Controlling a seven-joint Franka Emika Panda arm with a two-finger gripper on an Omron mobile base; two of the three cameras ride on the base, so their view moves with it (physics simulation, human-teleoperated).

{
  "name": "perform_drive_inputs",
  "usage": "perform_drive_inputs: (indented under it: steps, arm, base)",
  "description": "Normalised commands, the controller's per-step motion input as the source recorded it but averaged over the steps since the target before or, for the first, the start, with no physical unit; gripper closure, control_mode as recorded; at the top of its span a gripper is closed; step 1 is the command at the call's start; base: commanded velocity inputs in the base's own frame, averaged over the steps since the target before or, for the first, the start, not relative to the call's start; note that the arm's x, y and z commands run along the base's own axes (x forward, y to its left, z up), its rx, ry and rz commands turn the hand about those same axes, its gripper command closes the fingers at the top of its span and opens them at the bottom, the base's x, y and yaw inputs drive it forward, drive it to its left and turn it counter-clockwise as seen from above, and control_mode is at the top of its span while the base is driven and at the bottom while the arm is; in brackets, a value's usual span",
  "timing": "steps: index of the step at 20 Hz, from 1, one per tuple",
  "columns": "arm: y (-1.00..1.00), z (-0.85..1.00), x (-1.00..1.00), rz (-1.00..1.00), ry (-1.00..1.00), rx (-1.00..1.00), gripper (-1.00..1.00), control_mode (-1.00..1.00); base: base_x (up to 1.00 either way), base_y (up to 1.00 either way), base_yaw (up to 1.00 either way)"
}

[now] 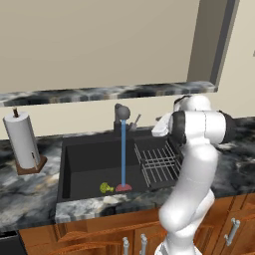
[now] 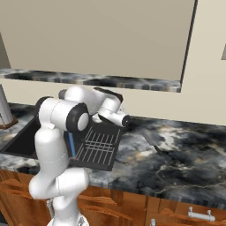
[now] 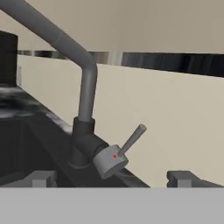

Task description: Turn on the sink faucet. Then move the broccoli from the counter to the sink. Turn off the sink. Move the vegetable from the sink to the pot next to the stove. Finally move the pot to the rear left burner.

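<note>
While water falls in a thin blue stream from the matte grey faucet [image 1: 121,112], the knobbly green broccoli [image 1: 105,188] lies in the dark sink [image 1: 79,164], apparently beside a red drain. Facing the lever [image 3: 132,139], the gripper [image 3: 111,178] stands wide open, empty.

A dark rectangular sink basin [image 1: 89,164] is set into the mottled grey marble counter [image 1: 30,194]. A blue stream of water [image 1: 123,154] is seen falling from the dark grey faucet [image 1: 121,114] to the basin floor. A small green broccoli [image 1: 105,188] is seen lying just left of the stream. A wire dish rack [image 1: 158,167] is seated in the right part of the basin. A white paper towel roll [image 1: 22,141] is stood on the far left counter.
</note>
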Motion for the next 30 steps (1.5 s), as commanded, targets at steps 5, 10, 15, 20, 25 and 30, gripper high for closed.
perform_drive_inputs:
  steps: [5, 10, 15, 20, 25, 30]
  arm:
    - [0.02, 0.00, 0.38, 0.13, 0.00, 0.01, -1.00, -1.00]
    - [0.11, -0.03, 0.31, 0.13, 0.00, 0.02, -1.00, -1.00]
    - [0.20, -0.07, 0.26, 0.10, 0.00, 0.02, -1.00, -1.00]
    - [0.21, -0.04, 0.24, 0.05, 0.04, 0.00, -1.00, -1.00]
    - [0.18, -0.02, 0.13, 0.04, 0.02, 0.00, -1.00, -1.00]
    - [0.17, -0.02, 0.03, 0.03, 0.00, 0.00, -1.00, -1.00]
  base:
    - [0.00, 0.00, 0.00]
    - [0.00, 0.00, 0.00]
    - [0.00, 0.00, 0.00]
    - [0.00, 0.00, 0.00]
    - [0.00, 0.00, 0.00]
    - [0.00, 0.00, 0.00]
